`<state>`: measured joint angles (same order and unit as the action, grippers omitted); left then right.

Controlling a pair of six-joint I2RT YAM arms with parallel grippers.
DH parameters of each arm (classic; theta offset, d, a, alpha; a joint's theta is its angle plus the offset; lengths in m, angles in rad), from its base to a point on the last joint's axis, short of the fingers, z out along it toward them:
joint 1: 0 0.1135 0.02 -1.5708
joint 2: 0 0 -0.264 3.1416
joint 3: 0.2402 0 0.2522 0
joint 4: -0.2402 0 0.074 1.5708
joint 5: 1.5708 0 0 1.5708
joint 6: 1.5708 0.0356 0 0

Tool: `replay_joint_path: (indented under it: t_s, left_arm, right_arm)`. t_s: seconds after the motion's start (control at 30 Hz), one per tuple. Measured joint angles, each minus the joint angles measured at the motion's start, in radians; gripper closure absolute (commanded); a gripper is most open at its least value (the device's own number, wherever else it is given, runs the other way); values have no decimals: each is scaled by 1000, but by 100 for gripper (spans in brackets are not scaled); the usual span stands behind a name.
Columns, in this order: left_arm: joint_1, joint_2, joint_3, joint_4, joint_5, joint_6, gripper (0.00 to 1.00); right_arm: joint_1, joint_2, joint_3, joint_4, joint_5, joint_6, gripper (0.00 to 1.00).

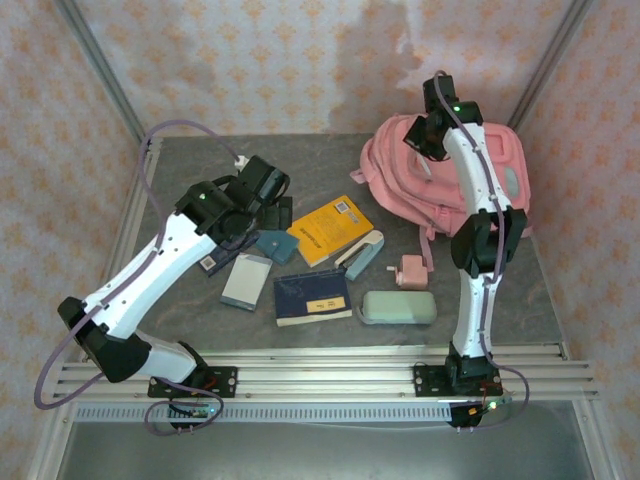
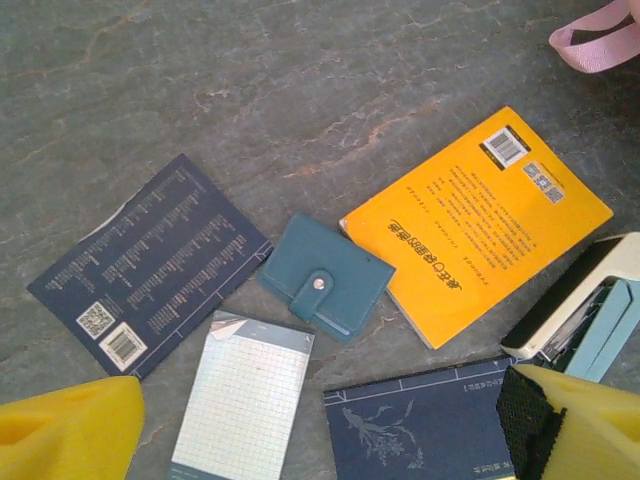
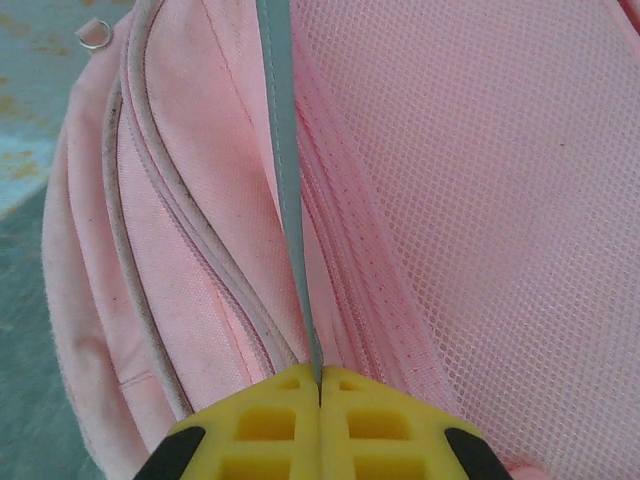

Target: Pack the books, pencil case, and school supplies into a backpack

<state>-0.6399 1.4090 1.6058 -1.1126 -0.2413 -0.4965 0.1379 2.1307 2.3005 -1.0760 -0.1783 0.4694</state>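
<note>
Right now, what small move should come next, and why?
Probably go on pulling the backpack by its grey strip with the right gripper, keeping the open left gripper waiting above the teal square snap-fastened pad lying almost straight beneath it. The right gripper is shut on a grey strip of the pink fabric backpack, seemingly getting it ready.

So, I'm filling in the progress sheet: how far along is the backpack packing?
Done: nothing packed; the orange-yellow book, navy book, pencil case and teal pad lie on the table. In hand: the right gripper has its jaws shut on a grey strip of the backpack; the left gripper hovers open above that pad. Left: every item has to go in.
</note>
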Motion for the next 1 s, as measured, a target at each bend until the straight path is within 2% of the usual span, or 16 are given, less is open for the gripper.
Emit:
replay_joint_path:
  t_s: [0.27,0.47,0.7,0.9,1.0]
  left_arm:
    - [0,-68,26,-26,-55,0,8]
    - [14,-143,28,-26,-50,0,8]
    - [50,-142,-17,6,28,-11,8]
    - [108,-140,-94,37,97,-61,8]
    - [117,-135,-123,58,131,-82,8]
  right_arm:
    - [50,-93,-70,21,-78,109,100]
    - [124,-111,-67,11,-89,182,100]
    - [260,-62,68,-79,-105,203,100]
    - [347,1,60,-41,-188,220,100]
    - [375,27,-2,9,-220,250,100]
